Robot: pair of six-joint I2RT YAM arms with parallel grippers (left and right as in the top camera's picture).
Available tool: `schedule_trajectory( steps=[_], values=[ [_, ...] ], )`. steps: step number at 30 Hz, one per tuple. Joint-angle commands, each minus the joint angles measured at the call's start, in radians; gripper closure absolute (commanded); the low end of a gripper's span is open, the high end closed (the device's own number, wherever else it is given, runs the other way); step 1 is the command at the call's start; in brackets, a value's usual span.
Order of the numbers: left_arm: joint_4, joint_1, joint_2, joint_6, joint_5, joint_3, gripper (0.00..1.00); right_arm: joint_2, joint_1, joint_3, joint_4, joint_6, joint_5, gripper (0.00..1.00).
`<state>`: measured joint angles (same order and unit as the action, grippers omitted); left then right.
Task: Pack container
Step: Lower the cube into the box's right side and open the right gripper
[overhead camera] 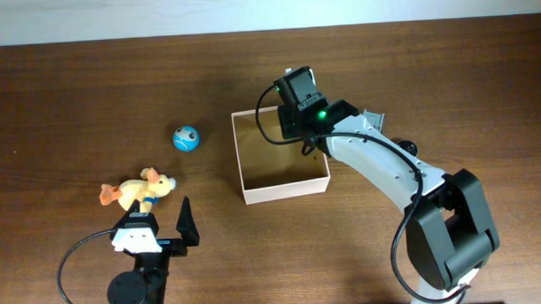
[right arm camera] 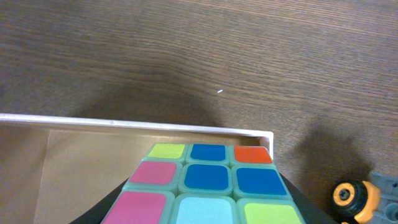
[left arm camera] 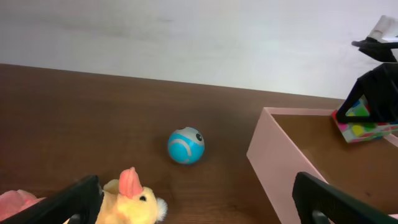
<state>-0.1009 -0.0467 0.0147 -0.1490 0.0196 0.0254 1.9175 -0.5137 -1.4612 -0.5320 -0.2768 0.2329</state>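
A dark brown wooden table (overhead camera: 70, 105) is filling nearly the whole overhead view, its grain running left to right. A pale, plain wall (left arm camera: 186, 37) is rising behind its far edge.

The right arm (overhead camera: 388, 170) is reaching from the near right corner across to the box (overhead camera: 285, 190). The box is sitting a little right of the table's middle, square and shallow, with its open top facing up, white outside and tan inside. The left arm (overhead camera: 135, 288) is sitting low at the near left edge, well apart from the box.

The left gripper (overhead camera: 161, 230) is standing spread wide with nothing between its fingers. It is pointing toward the far wall, just behind a plush toy.

The right gripper (left arm camera: 372, 106) is hanging over the far right corner of the box. Its dark fingers are clamping a puzzle cube (right arm camera: 208, 186) with pink, blue, green and orange squares. The cube is hanging near the box's rim, clear of the box floor.

The yellow plush toy (overhead camera: 138, 189), a bird with an orange beak, is lying on its side on the table, left of the box. A small blue ball (overhead camera: 186, 138) with a grey patch is resting on the wood between the toy and the box, touching neither.

A small yellow and grey thing (right arm camera: 354, 198) is showing at the right wrist view's edge, too cut off to name.
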Motion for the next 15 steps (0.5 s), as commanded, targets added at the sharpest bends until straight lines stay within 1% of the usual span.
schedule_trajectory(
  steps=[1, 15],
  values=[
    [0.002, -0.003, -0.009, 0.02, 0.011, -0.006, 0.01, 0.004, -0.021, -0.058, -0.018, 0.011, -0.02, 0.52],
    [0.002, -0.003, -0.009, 0.02, 0.011, -0.006, 0.01, 0.004, -0.039, -0.064, -0.036, 0.026, -0.019, 0.53]
  ],
)
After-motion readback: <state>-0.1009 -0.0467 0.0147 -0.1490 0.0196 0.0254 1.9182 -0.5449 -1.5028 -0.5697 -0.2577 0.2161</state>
